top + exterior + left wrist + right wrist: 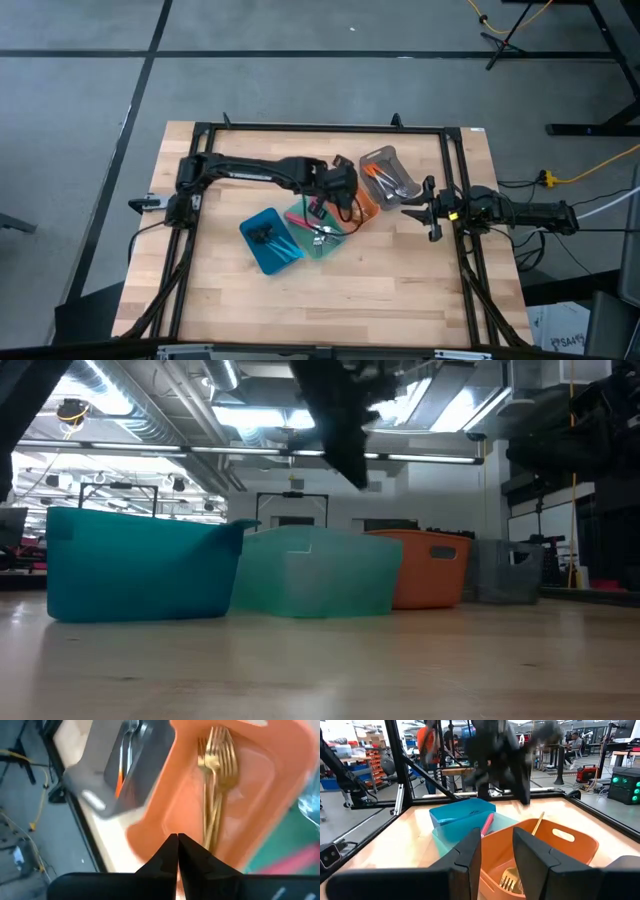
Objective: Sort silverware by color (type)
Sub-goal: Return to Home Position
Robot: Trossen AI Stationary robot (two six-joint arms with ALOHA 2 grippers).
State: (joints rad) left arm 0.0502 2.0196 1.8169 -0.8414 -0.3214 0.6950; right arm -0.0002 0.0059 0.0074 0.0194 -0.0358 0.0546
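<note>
Above the orange tray (pixel 260 795) at frame centre, the left gripper (pixel 177 840) is hanging pinched together and empty over the gold forks (pixel 216 770) lying inside, so retracting home looks next; the right gripper (pixel 497 840) is waiting, spread apart.

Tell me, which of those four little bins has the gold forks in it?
The orange bin, next to the grey bin. The gold forks lie side by side on its floor, while the grey bin holds silver pieces.
</note>
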